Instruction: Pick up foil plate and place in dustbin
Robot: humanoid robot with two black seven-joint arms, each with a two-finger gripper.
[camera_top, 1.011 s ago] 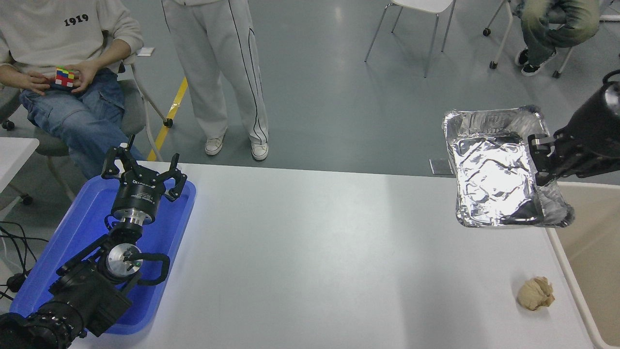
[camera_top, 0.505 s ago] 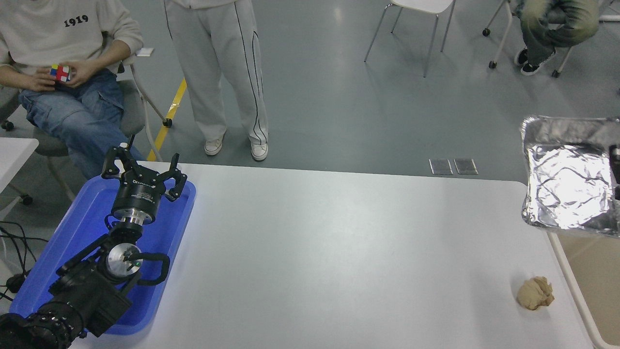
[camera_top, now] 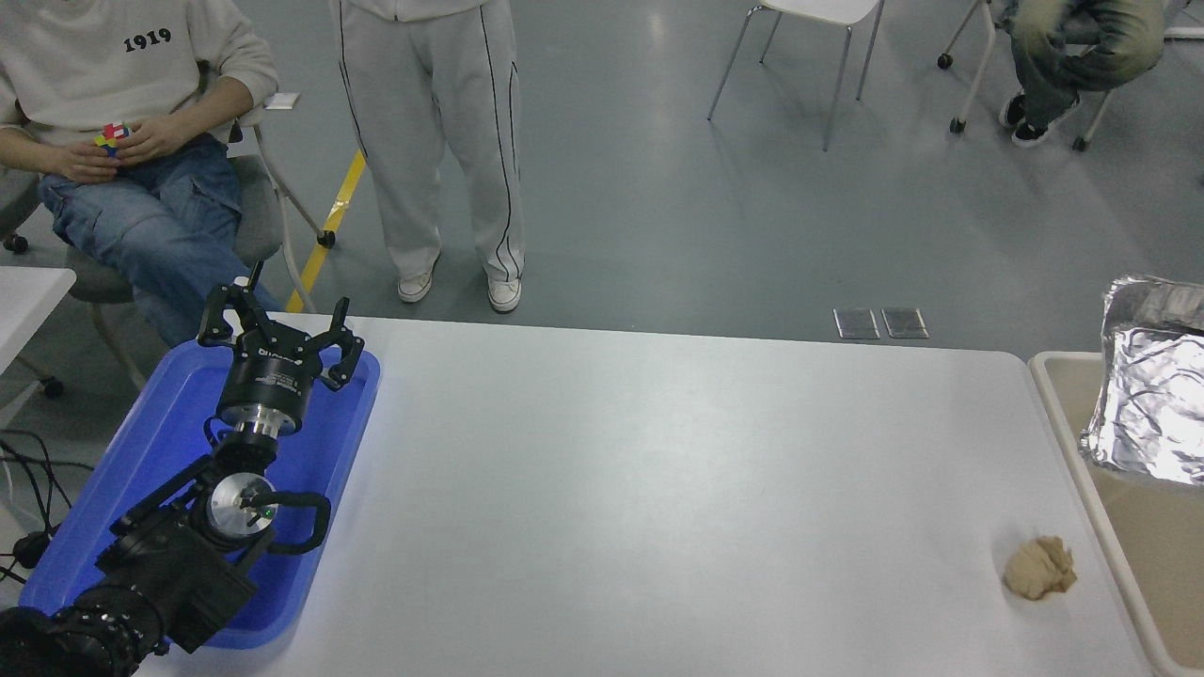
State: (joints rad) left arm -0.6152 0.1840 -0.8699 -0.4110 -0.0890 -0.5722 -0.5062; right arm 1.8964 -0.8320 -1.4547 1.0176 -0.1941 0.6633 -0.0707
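Note:
The foil plate [camera_top: 1152, 385], shiny and wrinkled, hangs tilted at the picture's right edge, over the dustbin [camera_top: 1068, 428], whose cream rim runs along the table's right side. Only the plate's left part shows; the rest is cut off by the frame. My right gripper and arm are out of view past the right edge, so what holds the plate is hidden. My left gripper [camera_top: 278, 337] is parked at the lower left over the blue tray, fingers spread open and holding nothing.
A flat blue tray [camera_top: 141, 451] lies under the left arm. A small tan paper lump [camera_top: 1038, 568] sits near the table's right front. One person sits at the far left, another stands behind the table; chairs stand beyond.
The foil plate has moved right, from above the table's right edge to over the dustbin. The right gripper, seen one second ago, has left the frame. The left arm has not moved.

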